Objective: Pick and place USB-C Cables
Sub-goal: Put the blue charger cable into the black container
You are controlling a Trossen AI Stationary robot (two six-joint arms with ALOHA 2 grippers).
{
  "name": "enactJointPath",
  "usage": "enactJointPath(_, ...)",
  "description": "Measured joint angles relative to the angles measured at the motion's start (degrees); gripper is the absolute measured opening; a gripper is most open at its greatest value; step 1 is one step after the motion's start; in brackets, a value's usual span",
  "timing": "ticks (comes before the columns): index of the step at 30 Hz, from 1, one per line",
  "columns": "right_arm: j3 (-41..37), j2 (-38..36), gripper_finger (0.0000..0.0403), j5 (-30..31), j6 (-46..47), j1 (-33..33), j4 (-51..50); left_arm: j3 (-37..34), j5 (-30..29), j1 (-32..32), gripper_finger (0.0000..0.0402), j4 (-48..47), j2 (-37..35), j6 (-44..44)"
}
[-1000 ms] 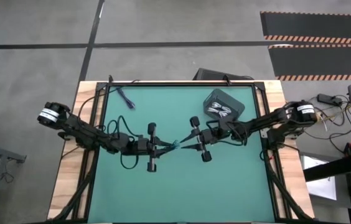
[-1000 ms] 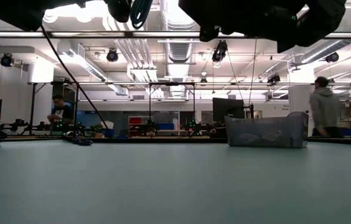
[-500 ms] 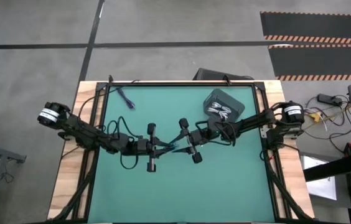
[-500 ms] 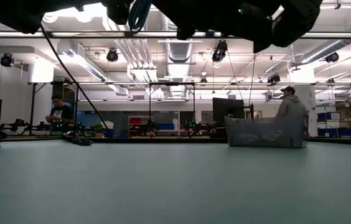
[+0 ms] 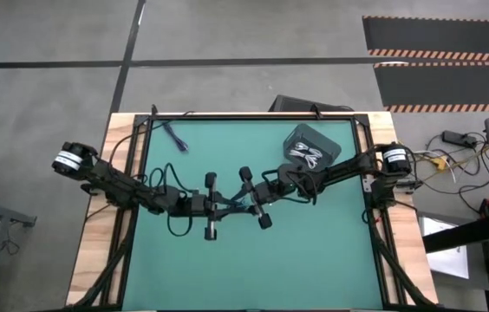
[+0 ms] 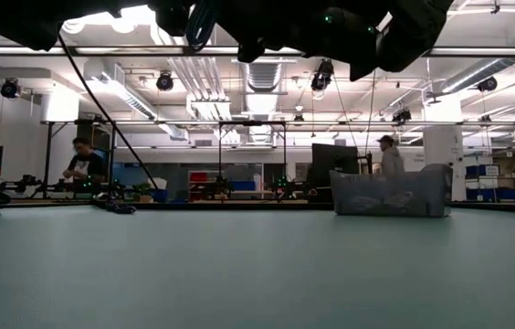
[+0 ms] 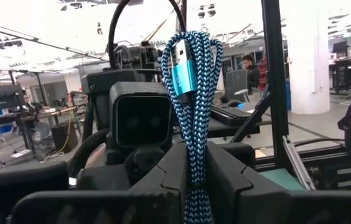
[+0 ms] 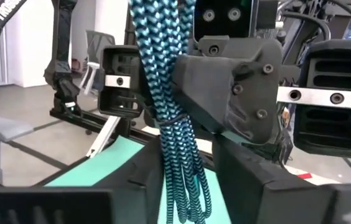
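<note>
From above, my left gripper (image 5: pixel 227 205) and my right gripper (image 5: pixel 243 204) meet nose to nose over the middle of the green table mat (image 5: pixel 314 260), and the teal braided cable bundle (image 5: pixel 235 205) is only a small spot of colour between them, held up in the air; the dark grey plastic bin (image 5: pixel 311 146) with white cable bundles (image 5: pixel 306 155) inside lies behind my right arm, and a dark blue cable (image 5: pixel 173 135) rests near the far left corner. At table height both grippers are above the frame, so this view gives me nothing about the grip. In my left wrist view the teal bundle (image 7: pixel 191 106) stands upright, its long axis across my reach, pinched tightly between my closed fingers (image 7: pixel 163 177). In my right wrist view the same bundle (image 8: pixel 172 106) hangs just in front of my fingers (image 8: pixel 250 180), which seem to stand apart around its lower part, though I cannot be sure they do not touch it. The bin is on my right arm's side.
</note>
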Motion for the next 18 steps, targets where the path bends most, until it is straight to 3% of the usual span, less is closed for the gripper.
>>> enactJointPath(7,-0.1,0.0,0.0025,-0.1,-1.1,0.0,0.1,-0.1,-0.2,0.0,0.0041,0.1,0.0,-0.2)
enactJointPath(13,-0.1,-0.1,0.0024,-0.1,-0.6,0.0,-0.5,-0.2,-0.2,0.0,0.0061,0.0,0.0,-0.6)
enactJointPath(18,-0.1,-0.1,0.0024,0.1,-0.6,0.0,-1.8,-0.7,-0.2,0.0,0.0106,-0.1,0.0,-0.6)
